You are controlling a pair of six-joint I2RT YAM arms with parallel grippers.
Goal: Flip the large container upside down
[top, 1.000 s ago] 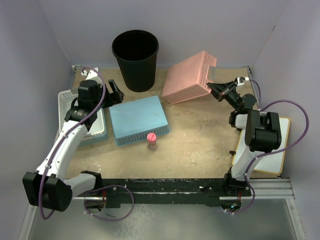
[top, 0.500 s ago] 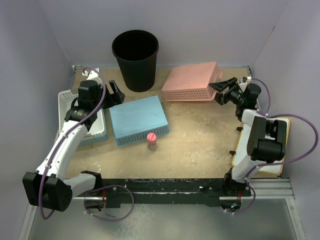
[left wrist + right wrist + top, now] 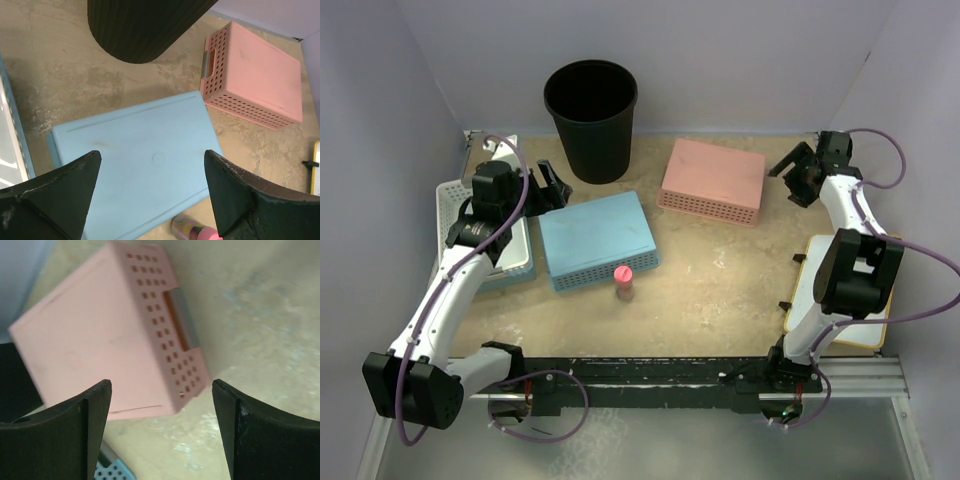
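Observation:
The large container [image 3: 590,120] is a tall black ribbed bin standing upright at the back of the table, its mouth facing up. Its ribbed wall fills the top of the left wrist view [image 3: 140,30]. My left gripper [image 3: 552,188] hovers just left of and in front of the bin, open and holding nothing. In its own view, the left gripper [image 3: 151,155] looks down on the blue basket. My right gripper [image 3: 790,175] is at the far right, open and empty. In the right wrist view the right gripper [image 3: 161,385] stands apart from the pink basket.
A pink basket [image 3: 713,180] lies bottom-up right of the bin. A blue basket [image 3: 597,238] lies bottom-up at centre, with a pink-capped bottle [image 3: 624,282] in front of it. A white basket [image 3: 455,200] sits at the left edge, and a white board [image 3: 855,290] at the right.
My right gripper has opened and let go of the pink basket, which dropped from tilted to flat, bottom-up. The right arm drew back to the right. The left arm barely moved.

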